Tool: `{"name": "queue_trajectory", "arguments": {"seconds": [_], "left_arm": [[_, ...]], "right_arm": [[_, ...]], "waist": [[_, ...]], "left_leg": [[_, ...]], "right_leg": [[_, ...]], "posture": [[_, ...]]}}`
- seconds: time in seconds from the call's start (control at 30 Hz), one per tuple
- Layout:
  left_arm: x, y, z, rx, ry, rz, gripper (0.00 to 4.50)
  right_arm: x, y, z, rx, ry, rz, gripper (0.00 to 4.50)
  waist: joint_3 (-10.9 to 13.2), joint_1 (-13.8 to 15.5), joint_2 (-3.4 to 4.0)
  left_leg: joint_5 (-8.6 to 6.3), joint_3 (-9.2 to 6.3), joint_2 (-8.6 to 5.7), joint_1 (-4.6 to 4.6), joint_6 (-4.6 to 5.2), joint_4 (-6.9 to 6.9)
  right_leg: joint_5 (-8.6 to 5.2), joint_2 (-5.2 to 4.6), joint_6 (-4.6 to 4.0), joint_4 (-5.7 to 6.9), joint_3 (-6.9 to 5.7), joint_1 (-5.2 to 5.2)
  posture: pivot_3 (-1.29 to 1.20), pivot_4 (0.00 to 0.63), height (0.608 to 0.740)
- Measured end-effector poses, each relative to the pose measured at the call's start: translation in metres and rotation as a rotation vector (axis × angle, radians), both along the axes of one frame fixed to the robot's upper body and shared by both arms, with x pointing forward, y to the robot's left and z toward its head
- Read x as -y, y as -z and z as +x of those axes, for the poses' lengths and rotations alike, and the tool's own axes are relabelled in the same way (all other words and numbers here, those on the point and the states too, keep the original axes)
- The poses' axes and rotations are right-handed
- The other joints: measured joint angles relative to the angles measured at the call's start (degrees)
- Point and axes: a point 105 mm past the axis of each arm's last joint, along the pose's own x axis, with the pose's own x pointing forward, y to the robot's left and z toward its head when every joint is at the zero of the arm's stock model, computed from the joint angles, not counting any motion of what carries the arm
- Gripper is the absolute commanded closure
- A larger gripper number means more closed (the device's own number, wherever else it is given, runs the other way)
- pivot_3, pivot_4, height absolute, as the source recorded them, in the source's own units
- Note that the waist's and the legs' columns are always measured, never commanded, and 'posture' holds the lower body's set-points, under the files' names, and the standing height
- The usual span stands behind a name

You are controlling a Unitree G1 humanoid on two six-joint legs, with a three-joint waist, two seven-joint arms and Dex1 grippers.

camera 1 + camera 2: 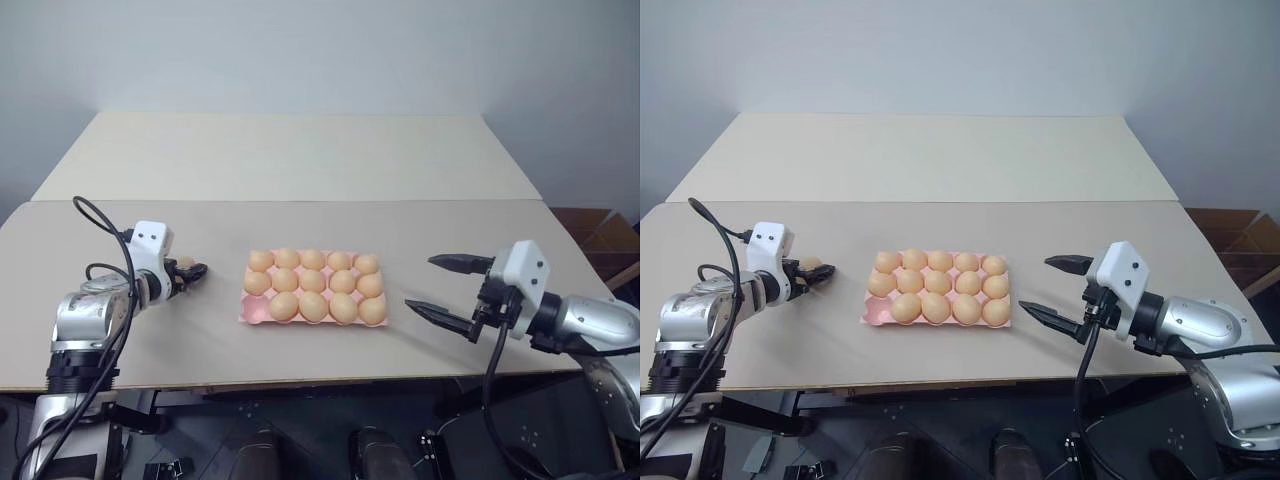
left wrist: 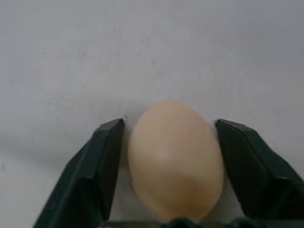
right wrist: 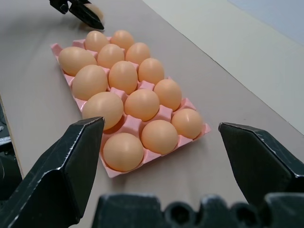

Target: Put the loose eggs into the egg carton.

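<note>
The egg carton (image 1: 313,300) is a flat pink moulded tray with rounded cups, three rows of five, and it lies near the middle of the table (image 1: 300,160). The table top is a smooth, matt, beige board; a second, paler board joins it on the far side with a thin straight seam. In the carton I count fourteen eggs, all smooth, oval and light orange-tan with a soft shine. One cup is empty: the corner cup at about 8 o'clock of the carton, the front corner on the robot's left, where only the pink rim shows.

One loose egg (image 2: 175,161) is still outside the carton. It rests on the table at about 9 o'clock from the carton, well apart from it. The left gripper (image 1: 190,270) is around this egg: in the left wrist view the two black fingers (image 2: 102,171) stand on both sides of it, very close to the shell (a thin gap seems to remain on each side, so I cannot tell if they already press on it). The fingers are hard, angular and dark, against the round, pale egg.

The right gripper (image 1: 440,287) is at about 3 o'clock from the carton, near it but not touching. Its two pointed black fingers (image 3: 71,161) are spread wide with nothing between them, and they point toward the carton. Black cables run along both silver arms.
</note>
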Motion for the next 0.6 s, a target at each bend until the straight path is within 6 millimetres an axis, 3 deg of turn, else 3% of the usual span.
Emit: {"name": "queue_trajectory", "arguments": {"seconds": [0.07,0.23,0.4,0.6], "left_arm": [[0.002,-0.001,-0.001,0.000,0.022,-0.001,2.70],[0.013,-0.027,-0.023,0.078,0.228,0.092,2.70],[0.062,-0.054,-0.069,0.143,0.700,0.080,2.70],[0.088,-0.035,-0.086,0.073,0.907,0.046,2.70]], "right_arm": [[0.001,0.002,-0.002,-0.005,0.018,0.003,0.00],[0.004,0.000,-0.005,0.012,0.043,0.005,0.00],[0.002,0.000,-0.005,0.014,0.042,0.010,0.00],[0.000,-0.002,-0.003,0.025,0.047,0.022,0.00]], "waist": [[0.00,0.00,0.00],[0.00,-0.46,0.00],[0.00,-0.32,0.03],[-0.01,0.17,0.06]], "left_leg": [[0.00,0.00,0.00,-0.02,0.00,0.02],[-0.01,0.01,0.05,-0.02,-0.01,0.01],[0.00,0.07,0.06,0.03,-0.01,0.03],[0.01,0.05,0.05,0.05,0.00,0.08]], "right_leg": [[0.00,-0.01,0.01,0.00,0.00,-0.01],[-0.01,0.01,-0.01,0.00,0.01,-0.05],[-0.07,-0.04,-0.13,0.02,0.01,-0.01],[-0.12,0.02,-0.18,0.04,0.01,0.01]], "posture": [[0.00,0.150,0.740],[0.00,0.150,0.740],[0.00,0.150,0.740],[0.00,0.150,0.740]]}}
